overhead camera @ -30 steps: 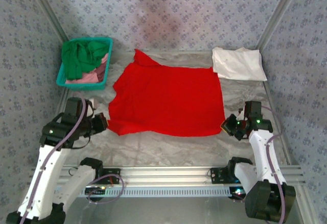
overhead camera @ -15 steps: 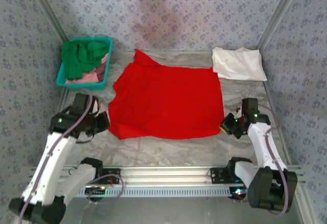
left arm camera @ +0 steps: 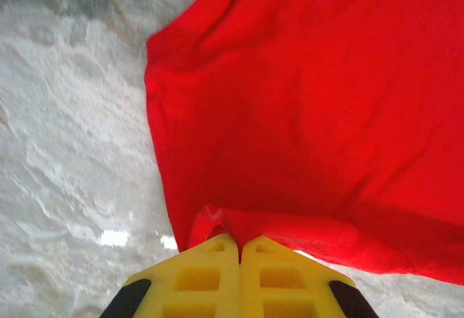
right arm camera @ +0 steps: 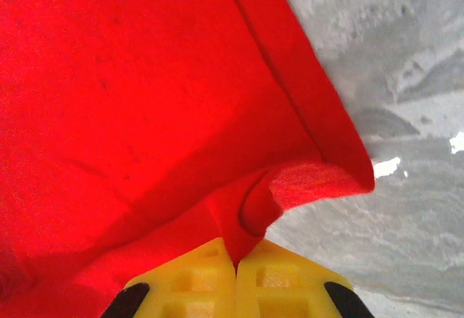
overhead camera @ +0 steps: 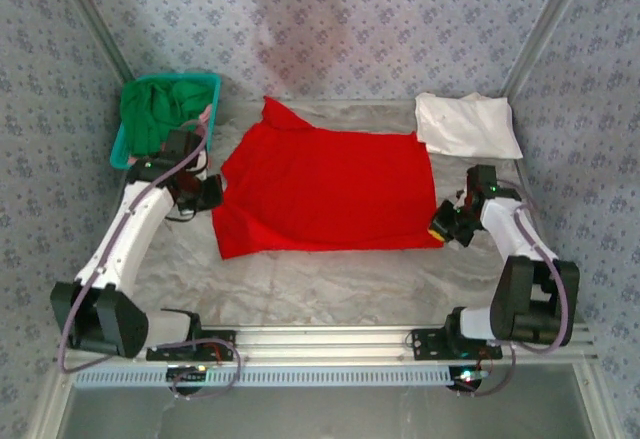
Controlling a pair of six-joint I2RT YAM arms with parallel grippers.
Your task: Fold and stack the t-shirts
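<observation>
**Step in hand: first fold of the red t-shirt.**

The red t-shirt (overhead camera: 330, 184) lies spread across the middle of the worktop (overhead camera: 330, 284). The left tool (overhead camera: 210, 191) is at its left edge and the right tool (overhead camera: 447, 227) at its right edge.

- Left tool (left arm camera: 239, 242): the jaws are together, clamped on a bunched fold of the red hem.
- Right tool (right arm camera: 235, 249): the jaws are together, clamped on a curled corner of the same cloth.

The white t-shirt (overhead camera: 467, 124) lies folded at the far right corner, right next to the red one. The green t-shirt (overhead camera: 150, 114) sits in the teal basket (overhead camera: 212, 81) at the far left.

**Assessment.** Both side edges appear gripped for a lengthwise fold. The task is at an early stage: one shirt lies folded, one is in work, and more wait in the basket.

**Next move.** Carry both pinched edges toward the far side at matched height and pace, so the fold line stays straight. Lay the cloth flat before parting the jaws. Uneven travel is likely to skew the fold.
</observation>
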